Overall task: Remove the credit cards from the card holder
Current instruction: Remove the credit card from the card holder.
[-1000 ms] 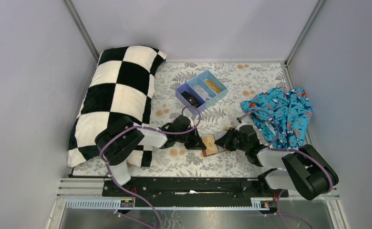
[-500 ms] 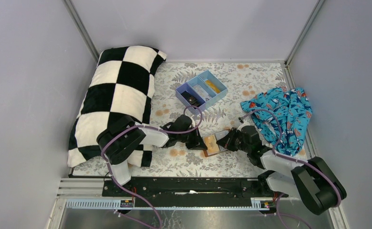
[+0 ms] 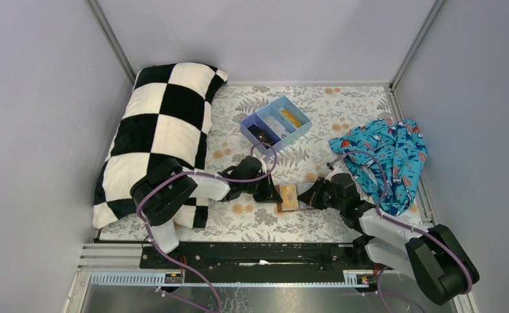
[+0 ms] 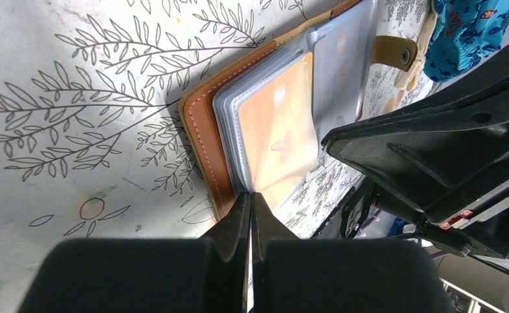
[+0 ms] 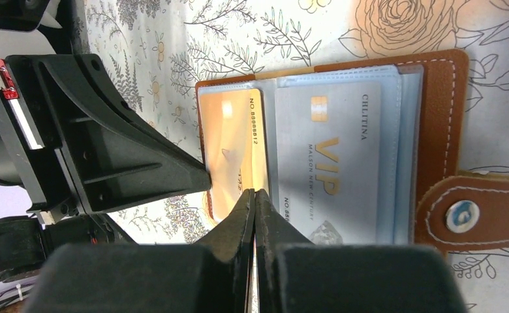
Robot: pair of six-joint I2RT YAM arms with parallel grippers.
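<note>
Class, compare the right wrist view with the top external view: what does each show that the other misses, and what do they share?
Only the right wrist view: the VIP lettering on the silver card and the snap strap. Only the top external view: the checkered pillow, the blue tray and the patterned cloth. Both: the open card holder on the floral cover, with the left gripper and right gripper meeting at it.

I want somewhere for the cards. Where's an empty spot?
Bare table lies between the blue tray and the patterned cloth, and between the tray and the pillow. Crowded around the card holder, where the left hand and right hand meet.
</note>
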